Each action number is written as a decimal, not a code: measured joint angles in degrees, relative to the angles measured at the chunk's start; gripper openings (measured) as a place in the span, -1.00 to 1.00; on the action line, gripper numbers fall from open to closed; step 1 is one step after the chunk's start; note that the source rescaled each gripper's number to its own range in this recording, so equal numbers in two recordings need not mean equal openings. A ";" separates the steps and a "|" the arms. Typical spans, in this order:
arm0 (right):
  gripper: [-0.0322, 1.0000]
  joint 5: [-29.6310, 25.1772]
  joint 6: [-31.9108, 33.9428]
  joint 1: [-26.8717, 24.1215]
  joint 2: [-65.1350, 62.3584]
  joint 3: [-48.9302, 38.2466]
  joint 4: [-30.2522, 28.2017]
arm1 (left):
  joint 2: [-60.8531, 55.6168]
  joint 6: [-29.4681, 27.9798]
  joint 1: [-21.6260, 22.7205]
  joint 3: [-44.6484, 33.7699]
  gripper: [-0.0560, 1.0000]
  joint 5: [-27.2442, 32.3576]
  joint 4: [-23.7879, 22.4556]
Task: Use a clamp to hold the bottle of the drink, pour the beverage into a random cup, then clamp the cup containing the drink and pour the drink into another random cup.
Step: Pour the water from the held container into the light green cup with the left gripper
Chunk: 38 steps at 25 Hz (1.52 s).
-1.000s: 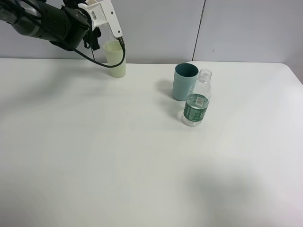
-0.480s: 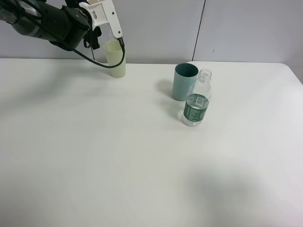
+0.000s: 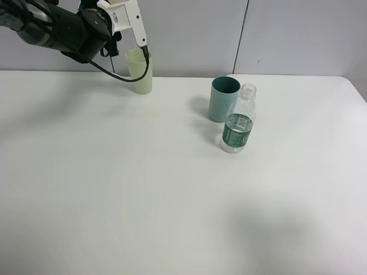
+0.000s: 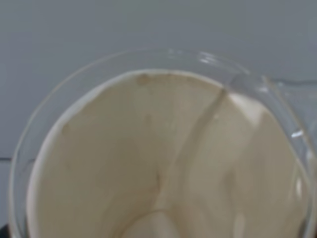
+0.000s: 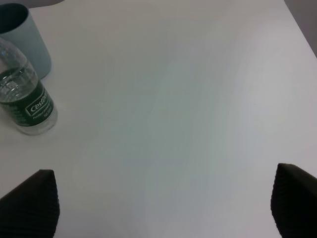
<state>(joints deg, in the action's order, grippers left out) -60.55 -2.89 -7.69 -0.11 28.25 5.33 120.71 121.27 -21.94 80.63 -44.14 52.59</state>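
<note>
Wide bare stretch of white table point(image 3: 143, 189) across front and left, open for passage. Teal plastic cup point(image 3: 223, 98) and clear plastic bottle with green label point(image 3: 238, 127) stand just beside each other right of centre. Pale yellow-green cup point(image 3: 140, 73) blocks far-left edge.

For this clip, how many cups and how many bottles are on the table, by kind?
Cups: 2, a pale yellow cup and a teal cup
Bottles: 1, a clear bottle with a green label, no cap
Total: 3
</note>
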 joint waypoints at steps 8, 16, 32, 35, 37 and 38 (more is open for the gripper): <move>0.35 0.00 0.00 0.00 0.00 0.00 0.00 | 2.09 0.05 0.00 0.00 -0.79 -1.67 -2.03; 0.35 0.00 0.00 0.00 0.00 0.00 0.00 | 2.09 0.05 0.00 0.00 -0.79 -2.30 -6.18; 0.35 0.00 0.00 0.00 0.00 0.00 0.00 | 2.09 8.46 0.00 0.00 -0.79 -3.52 -13.53; 0.35 0.00 0.00 0.00 0.00 0.00 0.00 | 2.09 10.02 0.00 0.00 -0.79 -3.58 -15.15; 0.35 0.00 0.00 0.00 0.00 0.00 0.00 | 2.09 10.28 0.00 0.00 -0.79 -3.58 -17.24; 0.35 0.00 0.00 0.00 0.00 0.00 0.00 | 2.09 10.29 0.00 0.00 -0.79 -3.58 -18.56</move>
<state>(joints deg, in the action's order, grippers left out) -60.55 -2.89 -7.69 -0.11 28.25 5.33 122.79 131.56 -21.94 80.63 -47.72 34.03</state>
